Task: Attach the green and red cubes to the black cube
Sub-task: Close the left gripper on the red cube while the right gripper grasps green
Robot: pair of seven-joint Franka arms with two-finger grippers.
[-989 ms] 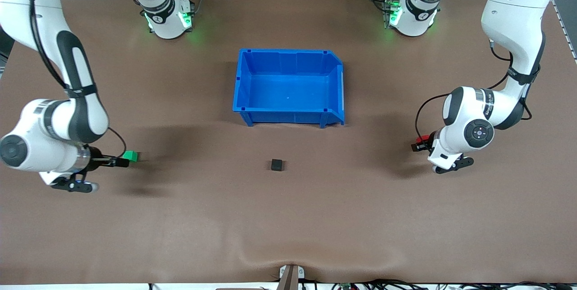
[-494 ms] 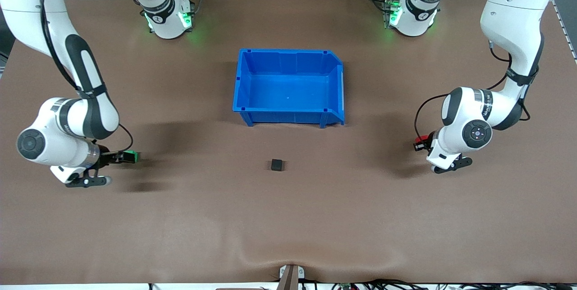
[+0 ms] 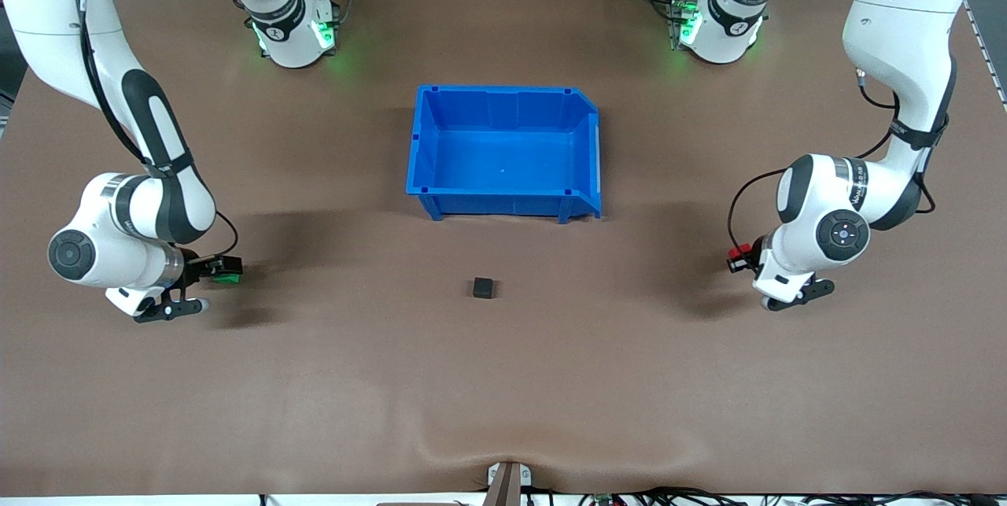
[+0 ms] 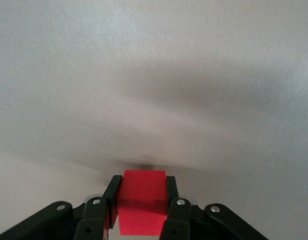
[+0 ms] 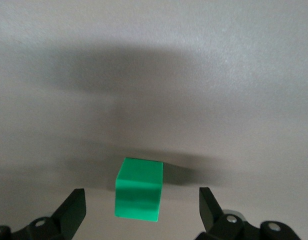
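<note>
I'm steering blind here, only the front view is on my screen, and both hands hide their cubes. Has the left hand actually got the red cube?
Observer: Yes. In the left wrist view the left hand is shut on the red cube, fingers against two opposite faces.
Operator: And the right hand, is it gripping green?
Observer: No. The right hand is open; the green cube sits between its fingers, touching neither.
Operator: Is green lifted?
Observer: It rests on the table, its shadow right beside it.
</note>
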